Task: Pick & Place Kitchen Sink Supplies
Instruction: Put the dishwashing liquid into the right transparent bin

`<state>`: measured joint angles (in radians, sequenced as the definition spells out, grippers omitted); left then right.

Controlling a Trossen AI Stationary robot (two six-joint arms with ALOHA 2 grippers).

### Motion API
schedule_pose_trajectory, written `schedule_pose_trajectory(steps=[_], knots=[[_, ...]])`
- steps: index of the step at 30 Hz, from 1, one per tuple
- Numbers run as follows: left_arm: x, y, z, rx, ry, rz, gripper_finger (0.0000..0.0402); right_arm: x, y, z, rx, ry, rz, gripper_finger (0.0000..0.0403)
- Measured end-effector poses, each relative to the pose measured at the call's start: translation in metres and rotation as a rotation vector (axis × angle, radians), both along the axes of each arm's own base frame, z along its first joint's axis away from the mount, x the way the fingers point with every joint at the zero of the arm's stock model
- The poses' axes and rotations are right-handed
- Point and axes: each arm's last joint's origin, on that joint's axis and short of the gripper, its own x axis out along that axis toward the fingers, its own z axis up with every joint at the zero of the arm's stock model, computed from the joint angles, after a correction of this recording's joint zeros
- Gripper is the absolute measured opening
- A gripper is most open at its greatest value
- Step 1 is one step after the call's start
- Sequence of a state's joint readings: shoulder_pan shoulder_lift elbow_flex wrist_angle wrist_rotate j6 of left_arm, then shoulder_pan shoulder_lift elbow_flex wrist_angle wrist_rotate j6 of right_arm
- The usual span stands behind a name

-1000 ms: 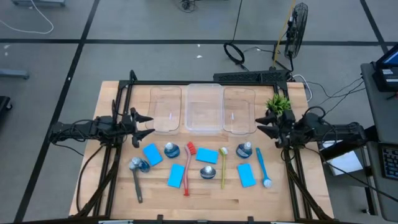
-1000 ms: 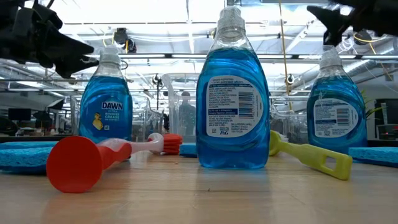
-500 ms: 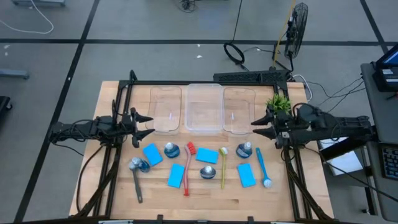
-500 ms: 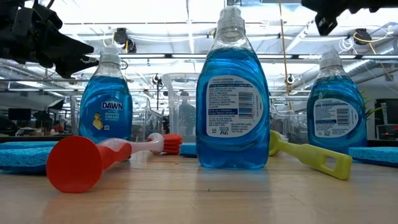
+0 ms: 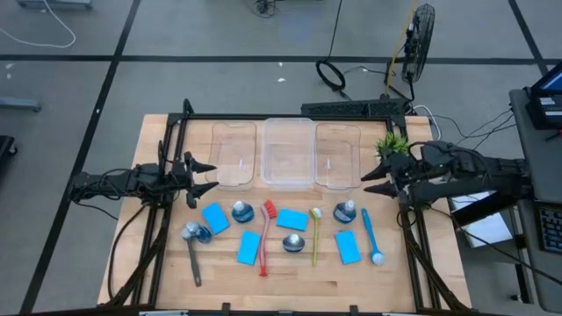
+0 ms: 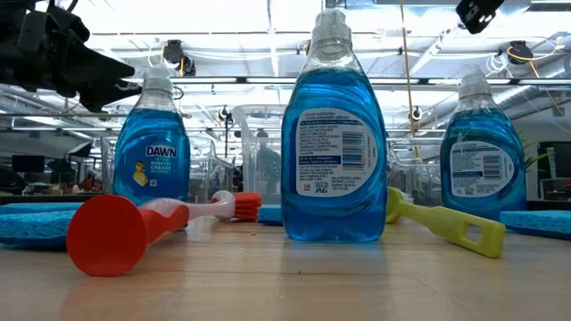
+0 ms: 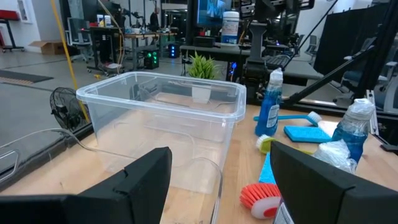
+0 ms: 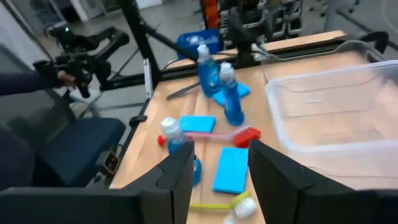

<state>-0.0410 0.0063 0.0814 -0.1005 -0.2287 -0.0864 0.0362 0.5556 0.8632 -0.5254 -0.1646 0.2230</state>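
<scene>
Several blue sponges, one of them (image 5: pixel 214 217), lie flat on the wooden table. Blue bottles stand among them, such as one bottle (image 5: pixel 344 211) and the middle bottle (image 6: pixel 333 143). A red brush (image 5: pixel 265 235), a yellow-green brush (image 5: pixel 315 235), a blue brush (image 5: pixel 371 235) and a grey brush (image 5: pixel 192 259) lie along the table. My left gripper (image 5: pixel 204 175) hovers open at the table's left side, level. My right gripper (image 5: pixel 373 180) hangs open above the right side, high over the bottles, holding nothing (image 8: pixel 221 168).
Three clear plastic bins (image 5: pixel 234 154), (image 5: pixel 288 153), (image 5: pixel 337 155) stand in a row at the far side, the left one (image 7: pixel 161 106) right ahead of my left gripper. A small green plant (image 5: pixel 392 145) stands at the far right. Bare wood lies along the near edge.
My right gripper has risen, in the low view climbing almost out of the picture's top, and its wrist has tipped. Its fingers keep the same gap. The left arm and all the supplies have stayed where they were.
</scene>
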Motion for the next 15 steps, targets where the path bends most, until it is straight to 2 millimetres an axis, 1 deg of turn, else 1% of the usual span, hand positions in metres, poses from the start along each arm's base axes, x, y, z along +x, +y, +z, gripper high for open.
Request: schedule_pose_trajectory(steps=[3,8,15], knots=[[0.0,0.0,0.0,0.0,0.0,0.0,0.0271,0.01,0.004,0.001,-0.004,0.048,0.032,0.0139],[0.0,0.0,0.0,0.0,0.0,0.0,0.0271,0.025,0.013,-0.001,-0.021,0.198,0.089,0.0139],[0.0,0.0,0.0,0.0,0.0,0.0,0.0271,0.041,0.03,-0.005,-0.082,0.345,0.197,0.0139]])
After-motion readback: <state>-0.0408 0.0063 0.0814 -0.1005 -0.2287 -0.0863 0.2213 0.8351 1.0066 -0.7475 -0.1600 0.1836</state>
